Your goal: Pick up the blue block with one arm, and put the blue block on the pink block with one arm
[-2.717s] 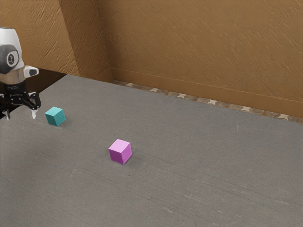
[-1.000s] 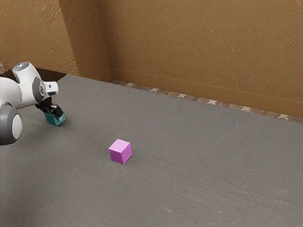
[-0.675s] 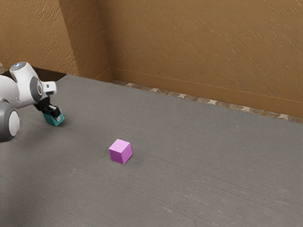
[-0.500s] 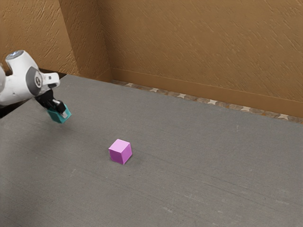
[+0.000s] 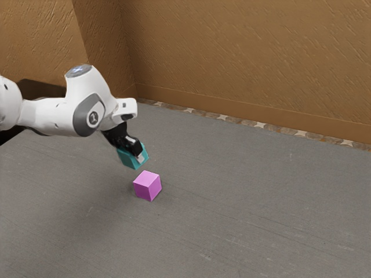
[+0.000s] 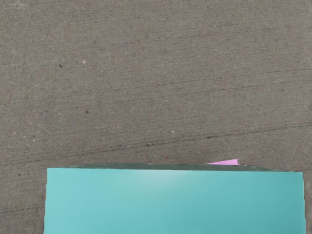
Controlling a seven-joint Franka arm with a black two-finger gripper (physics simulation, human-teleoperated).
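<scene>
Lifted and carried since earlier, teal-blue cube (image 5: 135,160) is pinched in black gripper (image 5: 131,152), pink cube (image 5: 147,185) just below; transport step, centring needed next.

No writing, label, brand or number can be read anywhere. The grey round cap on the arm (image 5: 91,116) carries one small dark mark, too small to make out.
</scene>
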